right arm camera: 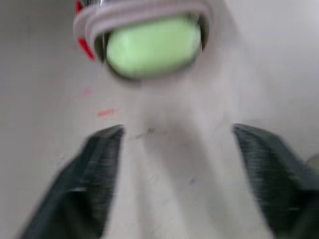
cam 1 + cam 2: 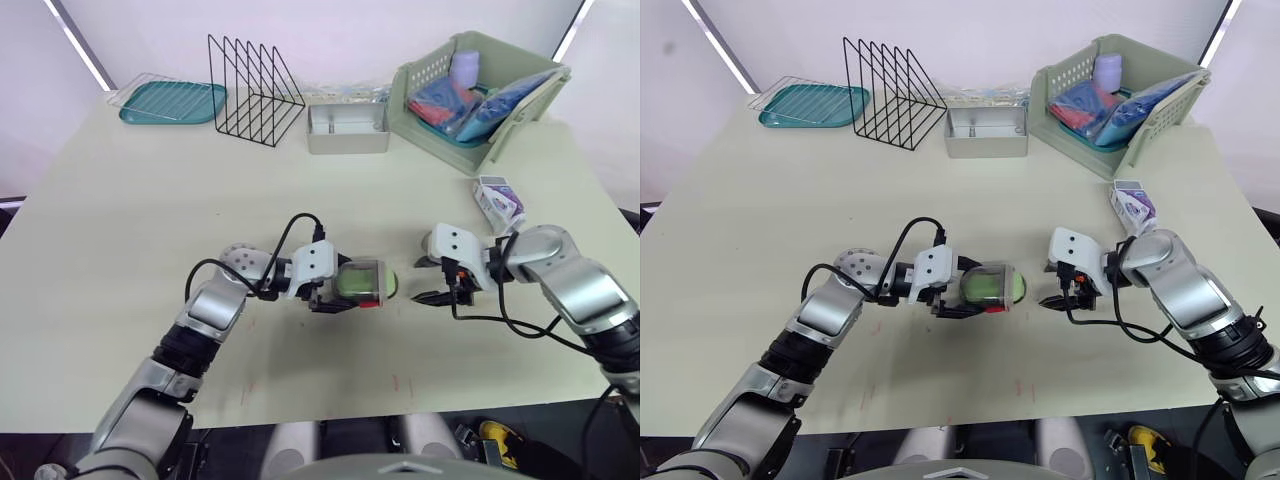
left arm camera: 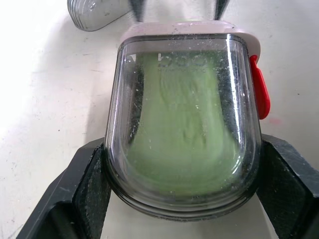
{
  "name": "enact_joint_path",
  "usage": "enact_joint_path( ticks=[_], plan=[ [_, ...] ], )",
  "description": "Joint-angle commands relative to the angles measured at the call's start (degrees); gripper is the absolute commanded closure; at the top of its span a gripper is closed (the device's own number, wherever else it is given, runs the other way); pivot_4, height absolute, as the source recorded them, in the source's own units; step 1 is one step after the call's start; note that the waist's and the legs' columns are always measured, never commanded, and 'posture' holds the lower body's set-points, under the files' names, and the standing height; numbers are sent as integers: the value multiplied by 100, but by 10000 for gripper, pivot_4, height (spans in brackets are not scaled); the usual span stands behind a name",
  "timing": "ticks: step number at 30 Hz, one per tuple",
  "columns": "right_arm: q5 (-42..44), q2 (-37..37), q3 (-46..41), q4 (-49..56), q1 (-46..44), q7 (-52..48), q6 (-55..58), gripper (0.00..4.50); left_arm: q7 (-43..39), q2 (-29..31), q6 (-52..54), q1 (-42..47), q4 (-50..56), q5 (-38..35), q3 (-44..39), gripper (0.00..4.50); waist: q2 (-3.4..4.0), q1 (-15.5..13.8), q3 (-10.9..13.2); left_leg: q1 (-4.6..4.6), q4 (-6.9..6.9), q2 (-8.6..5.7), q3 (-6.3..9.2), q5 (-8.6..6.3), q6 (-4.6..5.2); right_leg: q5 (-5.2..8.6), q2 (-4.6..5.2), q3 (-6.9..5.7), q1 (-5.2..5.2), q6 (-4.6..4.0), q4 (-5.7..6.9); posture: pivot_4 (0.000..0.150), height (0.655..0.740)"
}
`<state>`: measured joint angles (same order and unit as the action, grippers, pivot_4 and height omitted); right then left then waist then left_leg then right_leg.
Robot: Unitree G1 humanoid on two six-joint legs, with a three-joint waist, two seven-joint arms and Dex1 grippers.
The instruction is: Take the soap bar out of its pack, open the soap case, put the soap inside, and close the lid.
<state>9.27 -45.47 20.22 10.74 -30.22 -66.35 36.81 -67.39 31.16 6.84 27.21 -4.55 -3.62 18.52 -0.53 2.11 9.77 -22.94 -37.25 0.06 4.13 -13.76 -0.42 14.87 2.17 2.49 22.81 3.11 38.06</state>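
My left gripper [image 2: 350, 291] is shut on the clear soap case [image 2: 360, 279], which lies on its side on the table. Its two black fingers [image 3: 84, 194] press the case's sides. The green soap bar [image 3: 179, 129] is inside, and its end pokes out of the open mouth [image 1: 152, 47]. A red latch [image 3: 260, 92] sits on one side. My right gripper [image 2: 426, 281] is open just beyond the soap's end, with nothing between its fingers [image 1: 89, 184]. A clear rounded piece [image 3: 94, 12], apparently the lid, lies on the table by the right gripper. The white-and-purple soap pack [image 2: 497, 200] lies behind my right arm.
Along the back edge stand a teal tray with a wire grid [image 2: 172, 102], a black wire rack [image 2: 255, 92], a metal tin [image 2: 347, 130] and a green basket [image 2: 480, 90] with packets. Bare table lies between them and the grippers.
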Motion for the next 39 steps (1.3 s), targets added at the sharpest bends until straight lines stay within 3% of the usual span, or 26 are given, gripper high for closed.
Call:
enact_joint_path(
  ticks=[1, 2, 3, 4, 15, 26, 30, 33, 39],
  plan=[
    [-66, 68, -195, -123, -104, 100, -437, 33762, -59, 76, -147, 101, 55, -37, -67, 10126, 0, 2, 0, 0, 0, 0, 0, 0, 0, 0, 0, 0, 0, 0, 0, 1500, 7400],
    [-77, 113, -163, -126, -111, 123, -468, 35754, -61, 85, -141, 99, 59, -43, -77, 10126, 0, 5, 0, 0, 0, 0, 0, 0, 0, 0, 0, 0, 0, 0, 0, 1500, 7400],
    [-89, 158, -115, -96, -112, 130, -486, 41888, -59, 90, -129, 95, 70, -48, -85, 10126, 0, 6, 0, 0, 0, 0, 0, 0, 0, 0, -1, 0, 0, 0, -1, 1500, 7400],
    [-100, 203, -76, -68, -112, 135, -499, 44629, -52, 91, -119, 92, 80, -54, -92, 10126, 0, 7, 0, 0, 1, 1, 0, 0, 0, 0, -1, 0, 0, 0, -1, 1500, 7400],
    [-351, 775, 350, 138, -201, 266, -594, 44629, 85, 16, 36, 103, 230, -130, -112, 10126, 0, -4, 0, 0, 0, 0, 2, 0, 0, 0, -1, -1, 0, 0, 0, 1500, 7400],
    [-637, 788, 390, -16, -264, 227, -820, 44629, 131, 31, 72, 89, 285, -164, -134, 10126, 0, 0, 0, 0, 0, 0, 2, 0, 0, 0, -1, -1, 0, 0, 0, 1500, 7400],
    [-261, 696, 48, -88, -154, 64, -484, 44629, 160, 35, 51, 81, 281, -191, -163, 10126, 0, -3, 0, -1, 0, 0, 2, 0, 0, 0, -1, -1, 0, 0, 0, 1500, 7400],
    [296, 644, -391, -187, -24, -48, 207, 36337, 181, 46, 43, 59, 301, -212, -179, 10126, 0, -15, 0, -1, 0, 0, 3, 0, 0, 0, 0, -1, -1, 0, 0, 1500, 7400],
    [1348, 452, -1012, -228, 387, -272, 1502, 4620, 285, 27, 23, 2, 365, -245, -228, 10126, 0, -19, 0, -1, 0, -1, 3, 0, 0, 0, 0, -1, -1, -1, 0, 1500, 7400]
  ],
)
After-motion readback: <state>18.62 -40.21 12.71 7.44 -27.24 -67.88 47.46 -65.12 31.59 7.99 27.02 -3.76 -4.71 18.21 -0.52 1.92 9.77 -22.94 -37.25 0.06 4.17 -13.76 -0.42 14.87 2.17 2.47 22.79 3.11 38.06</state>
